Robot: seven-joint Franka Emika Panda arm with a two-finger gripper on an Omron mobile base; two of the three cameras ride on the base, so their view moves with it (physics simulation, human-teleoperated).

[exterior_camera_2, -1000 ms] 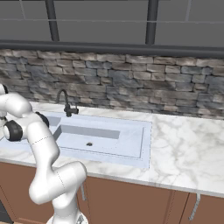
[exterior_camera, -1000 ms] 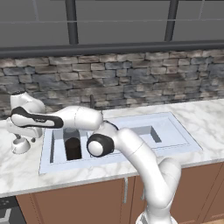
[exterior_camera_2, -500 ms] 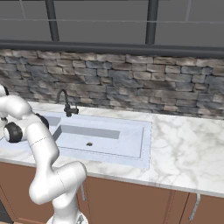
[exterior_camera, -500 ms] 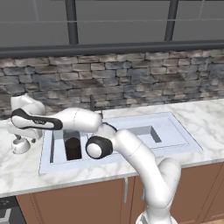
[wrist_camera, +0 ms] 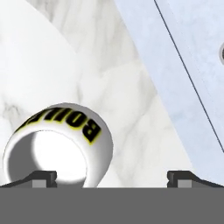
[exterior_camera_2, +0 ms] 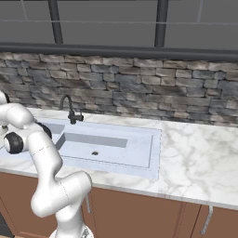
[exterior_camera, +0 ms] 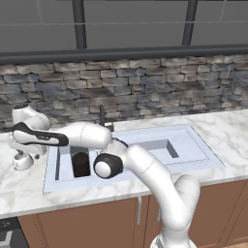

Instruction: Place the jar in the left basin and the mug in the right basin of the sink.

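With the jar [exterior_camera: 81,163] in the left basin [exterior_camera: 65,167], the wide-apart pincer [wrist_camera: 111,177] hovered over the mug [wrist_camera: 59,146], needing descent.

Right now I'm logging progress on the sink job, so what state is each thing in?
Tall dark glass jar: upright in the narrow left basin.
Squat white mug: on the marble counter beside the sink, not gripped.
Two-finger gripper: open, above the mug.
Wide right basin: nothing in it.
Thin dark faucet: no water running.
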